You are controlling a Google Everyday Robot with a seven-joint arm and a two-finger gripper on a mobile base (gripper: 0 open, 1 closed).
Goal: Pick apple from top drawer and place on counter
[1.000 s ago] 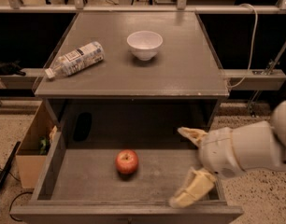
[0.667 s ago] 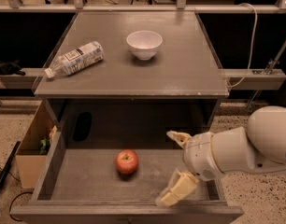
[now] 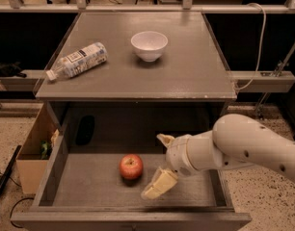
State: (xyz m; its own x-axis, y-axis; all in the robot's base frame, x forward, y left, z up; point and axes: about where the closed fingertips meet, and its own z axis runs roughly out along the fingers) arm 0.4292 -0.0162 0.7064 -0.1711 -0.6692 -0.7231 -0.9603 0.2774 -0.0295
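- The top drawer is seen pulled out at the near edge. The apple rests on its flat floor, left of centre. A dark oblong object, not identifiable, lies at the back left.
- The gripper is placed inside the drawer just right of the apple. Its fingers are spread wide and nothing is grasped.
- The step in hand is judged to be the reach. The jaws should be carried leftward until the apple's middle is bracketed, without it being nudged into a roll, and only then closed.
- A tan cardboard box is set on the floor to the drawer's left, with something green inside.
- Farther back, the counter bears a white bowl, apparently empty, and a plastic bottle laid on its side.
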